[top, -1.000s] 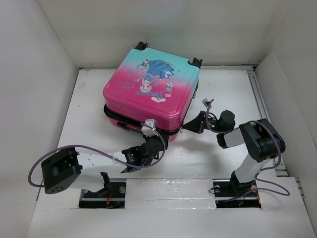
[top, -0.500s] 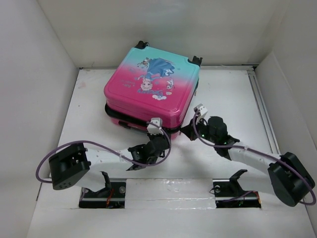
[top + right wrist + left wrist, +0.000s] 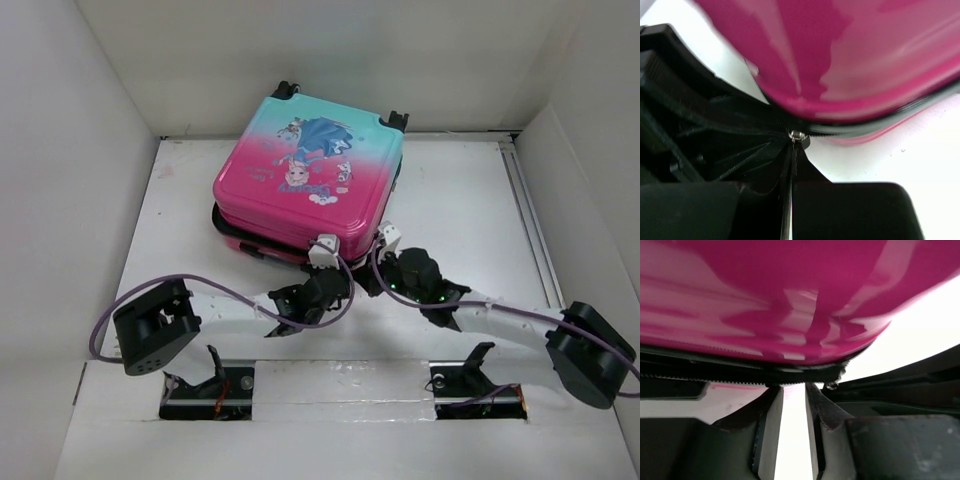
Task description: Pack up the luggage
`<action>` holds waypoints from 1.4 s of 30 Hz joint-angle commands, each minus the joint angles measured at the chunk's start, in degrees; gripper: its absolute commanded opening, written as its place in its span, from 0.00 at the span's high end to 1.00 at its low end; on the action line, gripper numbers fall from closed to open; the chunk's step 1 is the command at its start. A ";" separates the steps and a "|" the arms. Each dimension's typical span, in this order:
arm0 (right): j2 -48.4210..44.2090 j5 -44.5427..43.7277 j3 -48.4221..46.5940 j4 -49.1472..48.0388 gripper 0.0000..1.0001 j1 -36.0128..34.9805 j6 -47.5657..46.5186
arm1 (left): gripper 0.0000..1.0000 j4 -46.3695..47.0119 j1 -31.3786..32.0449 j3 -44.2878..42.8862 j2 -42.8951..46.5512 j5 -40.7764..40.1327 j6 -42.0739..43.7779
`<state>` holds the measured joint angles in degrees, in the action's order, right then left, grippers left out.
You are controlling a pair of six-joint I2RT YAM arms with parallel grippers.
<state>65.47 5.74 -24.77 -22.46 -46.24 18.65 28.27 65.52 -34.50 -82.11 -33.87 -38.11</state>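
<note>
The small hard-shell suitcase, pink fading to teal with a cartoon princess (image 3: pixel 310 165), lies flat on the white tabletop (image 3: pixel 460 200) towards the far wall, its lid down on the base. Nothing loose shows around it, so filling looks finished and the zipping is what is left. The right claw (image 3: pixel 792 143) is closed tight at the near corner, apparently pinching the small metal zipper pull (image 3: pixel 796 134). The left claw (image 3: pixel 794 388) stands narrowly parted and empty against the black zipper band (image 3: pixel 715 371) along the near edge. How much of the seam is zipped cannot be told.
</note>
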 commanded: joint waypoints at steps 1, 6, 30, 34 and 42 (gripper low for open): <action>6.83 3.84 -3.43 -4.86 1.00 -3.42 4.54 | 0.78 10.56 -1.62 -5.31 -0.07 0.11 2.51; 8.88 -2.90 -4.58 -7.60 1.00 -3.95 6.92 | 0.78 6.81 -1.62 -3.23 4.74 0.66 1.47; -6.58 -0.29 -0.36 5.31 1.00 -0.70 4.54 | 0.44 -5.33 -57.31 -3.04 28.50 20.73 -17.42; -12.63 -2.74 3.15 9.17 1.00 -1.22 5.16 | 0.63 -6.90 -64.20 3.01 28.13 24.39 -20.87; -26.36 -3.37 3.94 21.75 1.00 0.01 4.64 | 0.66 -6.30 -64.20 14.37 32.54 29.37 -16.13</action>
<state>41.56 -0.43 -20.45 -3.86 -46.09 23.11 19.09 1.41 -21.41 -51.35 -10.39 -56.58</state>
